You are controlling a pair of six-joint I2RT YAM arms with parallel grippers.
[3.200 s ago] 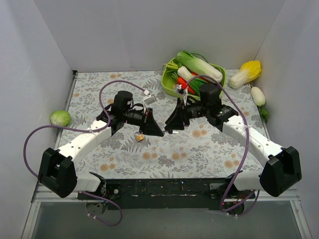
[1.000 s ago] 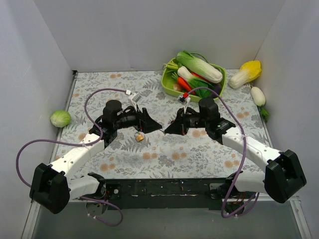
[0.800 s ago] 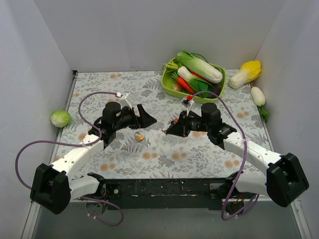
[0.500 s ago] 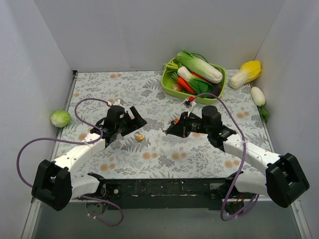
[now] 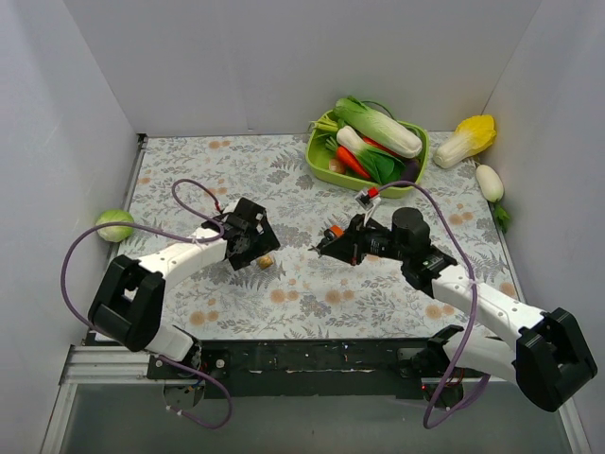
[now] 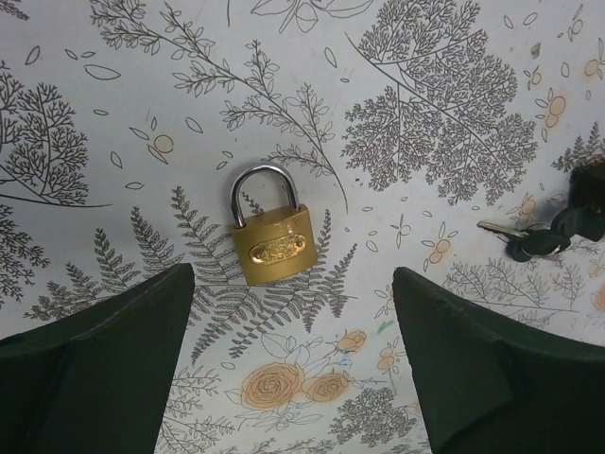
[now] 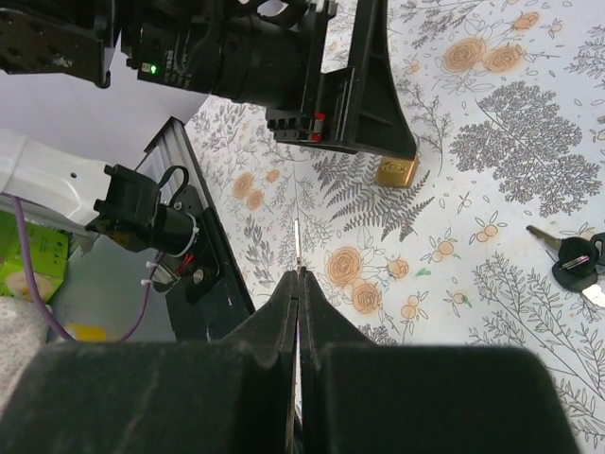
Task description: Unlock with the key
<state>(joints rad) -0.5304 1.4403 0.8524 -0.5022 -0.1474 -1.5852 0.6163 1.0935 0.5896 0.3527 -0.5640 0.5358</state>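
Surface: tabletop [image 5: 312, 295] covered in a grey leaf-and-flower print, closed in by plain white walls [image 5: 284, 66] at the back and both sides. Beyond the right hand [image 7: 298, 284] stands a green tray [image 5: 314, 156] heaped with toy vegetables. A yellow-topped cabbage [image 5: 470, 137] and a white radish [image 5: 489, 182] lie farther out on that side. A small lettuce [image 5: 113, 224] sits by the wall, outboard of the left hand [image 6: 291, 293]. Left arm: forearm stretched low across the tabletop, wrist bent so the hand looks down, fingers spread wide and holding nothing. A brass padlock [image 6: 274, 244] lies flat just ahead of the gap between those fingers, shackle pointing away, touching neither. Right arm: reaching in from its base toward the middle, hand high and aimed at the left hand, the two well apart. Its fingers are pressed together on the key [image 7: 298, 248]. Only a thin silvery blade shows, edge-on, sticking out past the tips (the head is hidden in the grip, so its colour cannot be checked). A loose bunch of black-headed keys [image 6: 531, 246] lies on the tabletop just behind the right hand's fingertips, clear of them.
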